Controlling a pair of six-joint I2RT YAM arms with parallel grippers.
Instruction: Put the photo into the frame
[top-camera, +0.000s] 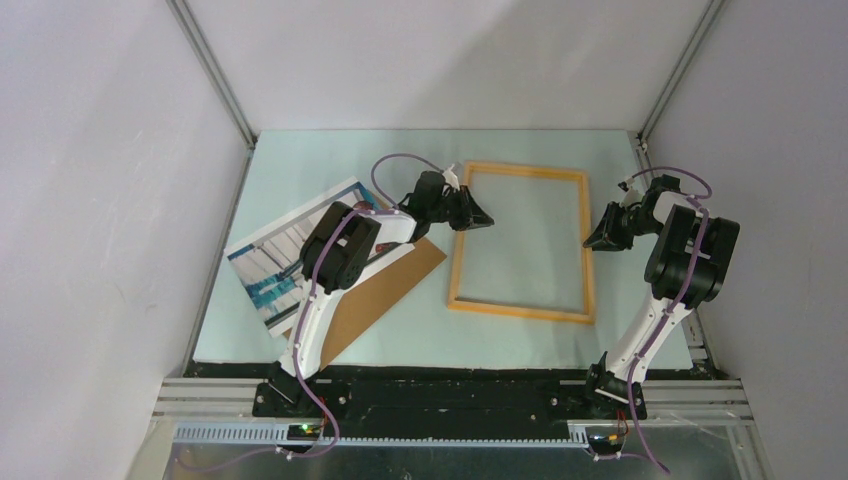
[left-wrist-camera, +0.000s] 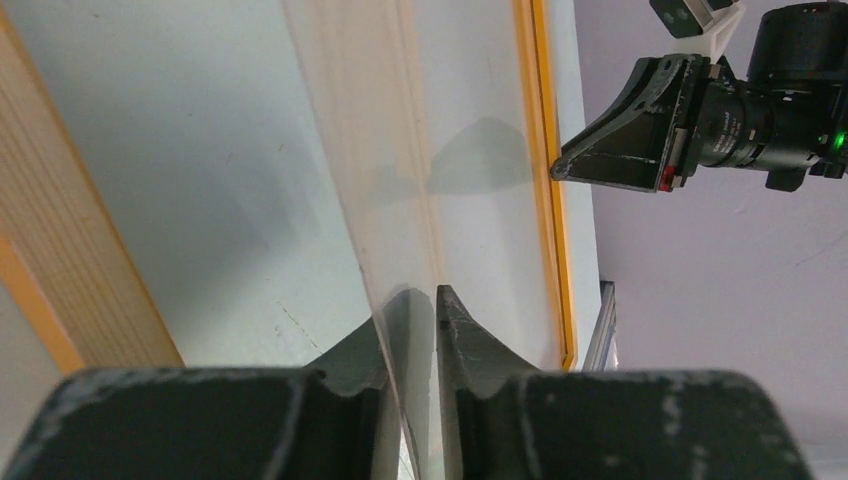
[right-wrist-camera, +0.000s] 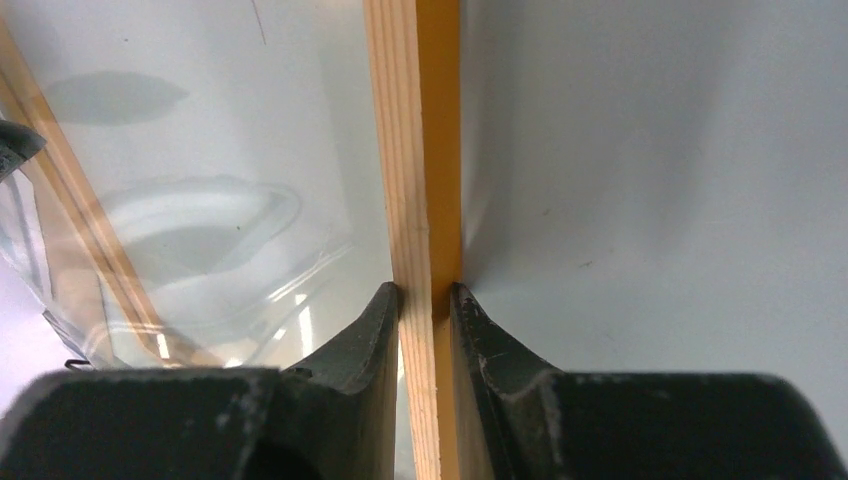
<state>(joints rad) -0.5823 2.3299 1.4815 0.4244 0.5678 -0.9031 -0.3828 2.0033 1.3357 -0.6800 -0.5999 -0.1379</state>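
my right gripper is clamped on the right side rail of the frame, one finger against the pale wood on the inner side and the other against the orange-yellow outer face. the frame lies flat on the pale green table, right of centre, with a clear pane inside it that shows glare and reflections.

my left gripper is at the frame's left rail, near the far left corner, pointing across the opening towards my right gripper. its fingers stand a little apart with the edge of the clear pane running up between them. i cannot tell whether the pads press on that pane or just flank it.

the photo is outside the frame, lying picture side up on the left part of the table, turned at an angle and partly hidden under my left arm. the brown backing board lies just beside it, between the photo and the frame. my arm hides where the board and photo meet.
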